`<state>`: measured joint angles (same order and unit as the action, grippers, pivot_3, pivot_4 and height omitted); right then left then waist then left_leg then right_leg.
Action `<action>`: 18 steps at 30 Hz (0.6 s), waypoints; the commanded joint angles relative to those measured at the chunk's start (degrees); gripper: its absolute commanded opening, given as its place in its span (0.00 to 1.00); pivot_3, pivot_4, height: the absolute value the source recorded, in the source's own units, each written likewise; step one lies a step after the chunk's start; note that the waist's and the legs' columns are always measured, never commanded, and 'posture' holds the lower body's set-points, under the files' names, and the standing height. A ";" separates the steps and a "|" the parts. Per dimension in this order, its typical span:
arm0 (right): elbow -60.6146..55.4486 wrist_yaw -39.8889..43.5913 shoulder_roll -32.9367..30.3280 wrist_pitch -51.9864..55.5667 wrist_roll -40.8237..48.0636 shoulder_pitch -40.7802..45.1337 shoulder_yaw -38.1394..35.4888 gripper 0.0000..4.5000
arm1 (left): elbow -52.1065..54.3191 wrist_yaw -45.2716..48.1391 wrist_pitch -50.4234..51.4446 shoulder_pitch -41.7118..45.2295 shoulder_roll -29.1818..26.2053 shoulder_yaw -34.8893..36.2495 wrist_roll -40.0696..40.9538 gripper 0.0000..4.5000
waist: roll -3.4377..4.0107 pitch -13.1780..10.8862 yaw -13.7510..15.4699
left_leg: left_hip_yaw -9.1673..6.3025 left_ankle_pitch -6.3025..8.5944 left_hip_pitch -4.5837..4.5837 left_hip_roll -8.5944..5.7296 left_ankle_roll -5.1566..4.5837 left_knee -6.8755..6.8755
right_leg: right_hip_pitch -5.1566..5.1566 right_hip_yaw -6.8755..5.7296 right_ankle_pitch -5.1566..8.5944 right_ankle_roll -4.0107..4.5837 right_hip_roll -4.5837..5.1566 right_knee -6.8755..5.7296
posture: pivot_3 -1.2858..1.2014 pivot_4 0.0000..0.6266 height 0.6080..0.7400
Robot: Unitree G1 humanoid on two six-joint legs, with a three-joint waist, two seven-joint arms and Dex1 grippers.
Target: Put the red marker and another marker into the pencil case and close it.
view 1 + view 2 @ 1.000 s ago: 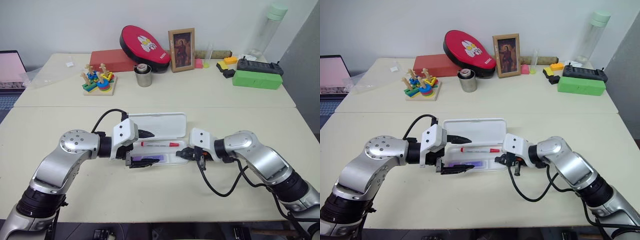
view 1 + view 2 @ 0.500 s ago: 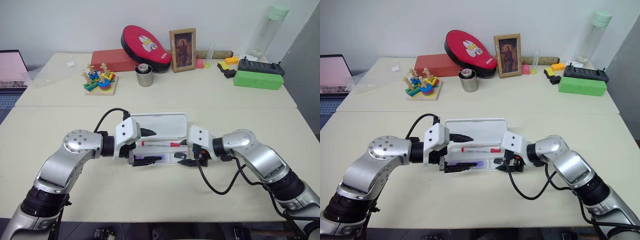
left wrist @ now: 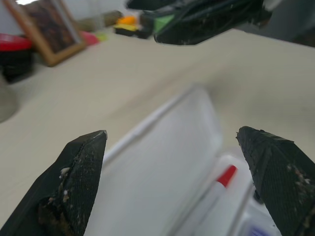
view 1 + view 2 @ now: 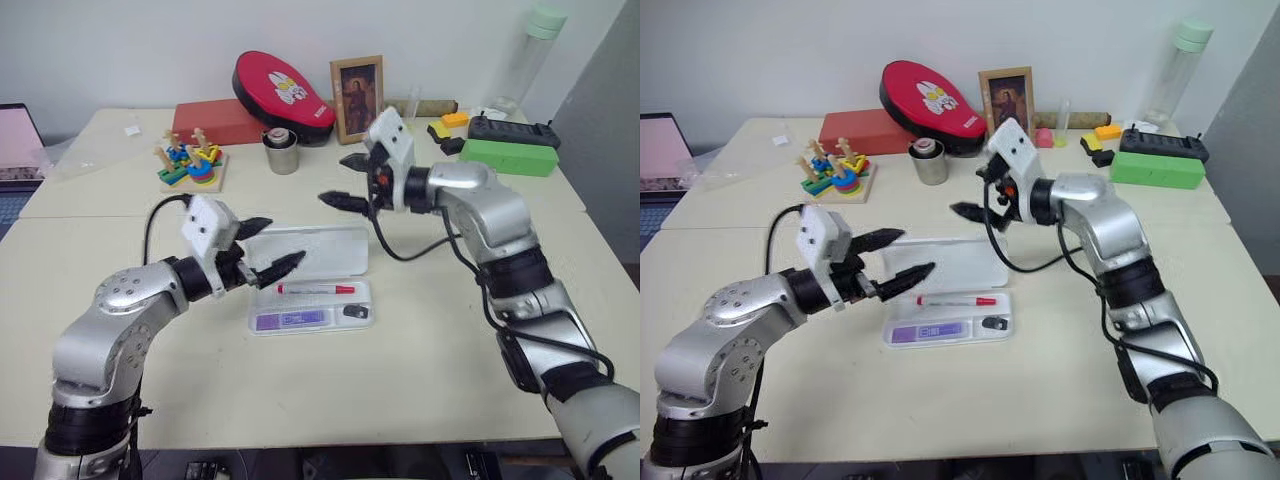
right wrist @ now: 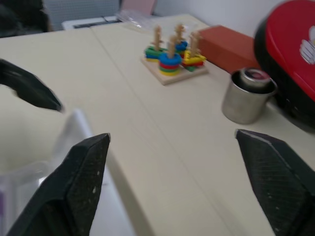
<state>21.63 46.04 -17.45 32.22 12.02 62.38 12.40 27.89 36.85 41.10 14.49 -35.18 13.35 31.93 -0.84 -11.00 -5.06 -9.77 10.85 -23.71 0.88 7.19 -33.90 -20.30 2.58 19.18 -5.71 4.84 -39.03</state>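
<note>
Two markers lie in the flat white plastic pencil case (image 4: 312,296) on the pale surface (image 4: 420,390). The slim white marker with a red cap (image 4: 315,289) rests in the far part of the tray. The short purple marker (image 4: 290,320) rests in the near part. The lid stands up, not shut.

The left tool (image 4: 270,248) is spread wide and holds nothing, just left of the lid. The right tool (image 4: 347,182) is wide and empty too, high above the far edge.

A hard push on the lid could slide the case away or make it pop back open.

The left wrist view shows the lid close up. The right wrist view shows the steel cup (image 5: 246,96) and the ring toy (image 5: 173,61).
</note>
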 commanded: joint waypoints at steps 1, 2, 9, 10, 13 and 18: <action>7.12 -0.73 1.43 -4.04 -3.78 2.29 1.28 0.71 | 3.97 -4.26 1.40 -1.07 0.16 4.42 1.98 1.00 | 0.00 0.00 0.14 | 0.00 0.00 0.00 0.00 0.00 0.01 | 0.00 0.00 0.00 0.00 0.00 0.01 | 0.52 0.24 1.00; 9.00 -0.95 1.96 -4.98 -4.92 2.90 1.79 0.66 | 4.73 -4.83 1.90 -1.69 0.08 5.13 2.55 1.00 | 0.00 0.00 0.15 | 0.00 0.00 -0.03 -0.01 0.00 0.01 | -0.01 -0.01 0.00 0.00 0.00 0.01 | 0.52 0.24 1.00; 15.77 1.24 3.38 -10.47 -10.30 4.37 4.85 0.29 | 8.16 -7.34 3.44 -4.24 -0.52 6.87 5.05 1.00 | 0.01 0.00 0.04 | 0.01 -0.01 -0.03 -0.01 0.01 -0.02 | -0.04 0.02 0.00 0.00 0.00 -0.07 | 0.52 0.24 1.00; 15.89 2.03 3.41 -10.89 -10.56 4.33 5.09 0.25 | 8.47 -7.54 3.65 -4.56 -0.65 7.04 5.37 1.00 | 0.01 0.00 0.02 | 0.01 -0.01 -0.03 -0.01 0.01 -0.03 | -0.04 0.02 0.00 0.00 0.00 -0.07 | 0.52 0.24 1.00; 13.68 6.17 3.16 -11.29 -10.34 3.30 5.56 0.08 | 9.16 -7.83 4.16 -5.45 -1.30 7.35 6.46 1.00 | 0.01 -0.01 0.01 | 0.01 -0.01 -0.03 -0.01 0.01 -0.02 | -0.04 0.02 0.00 0.00 0.00 -0.06 | 0.52 0.24 1.00; 6.96 12.31 1.80 -10.29 -9.89 0.49 6.58 0.00 | 10.64 -5.54 5.50 -7.99 -3.83 8.44 9.95 1.00 | 0.01 -0.01 0.03 | 0.01 0.00 -0.04 -0.01 0.01 -0.02 | -0.05 0.02 0.00 0.00 0.00 -0.05 | 0.52 0.24 1.00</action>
<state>32.76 55.87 -15.03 22.18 1.41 63.34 18.95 36.26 30.32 46.27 6.93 -37.95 19.85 39.91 -0.82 -11.01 -5.04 -9.76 10.85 -23.75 0.87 7.19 -33.91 -20.34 2.59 19.18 -5.71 4.84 -39.08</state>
